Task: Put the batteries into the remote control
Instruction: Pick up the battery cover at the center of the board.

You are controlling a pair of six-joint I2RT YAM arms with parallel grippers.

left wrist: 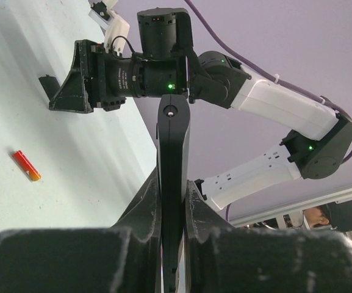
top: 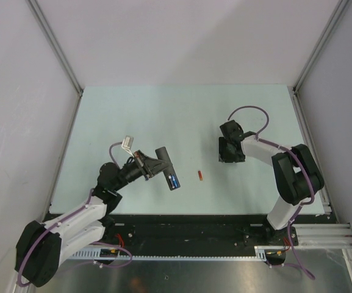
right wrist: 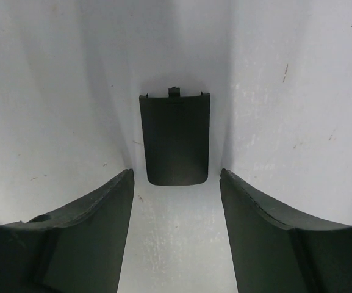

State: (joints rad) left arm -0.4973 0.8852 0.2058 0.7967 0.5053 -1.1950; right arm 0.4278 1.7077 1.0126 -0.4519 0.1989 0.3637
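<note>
My left gripper point(top: 155, 163) is shut on the slim black remote control point(top: 168, 168) and holds it above the table; in the left wrist view the remote point(left wrist: 173, 146) stands edge-on between the fingertips point(left wrist: 173, 183). Blue batteries point(top: 173, 181) sit in its near end. An orange-red battery point(top: 200, 176) lies on the table to the right of the remote, and also shows in the left wrist view point(left wrist: 27, 166). No grey-silver battery is in view. My right gripper point(top: 229, 157) is open and empty, pointing down with its jaws point(right wrist: 176, 183) just short of a small black cover piece point(right wrist: 174, 139).
The pale table point(top: 163, 116) is walled by white panels with metal frame posts point(top: 53, 46). A black rail point(top: 188, 226) runs along the near edge by the arm bases. The right arm point(left wrist: 267, 101) and the small black piece point(left wrist: 46, 85) show in the left wrist view.
</note>
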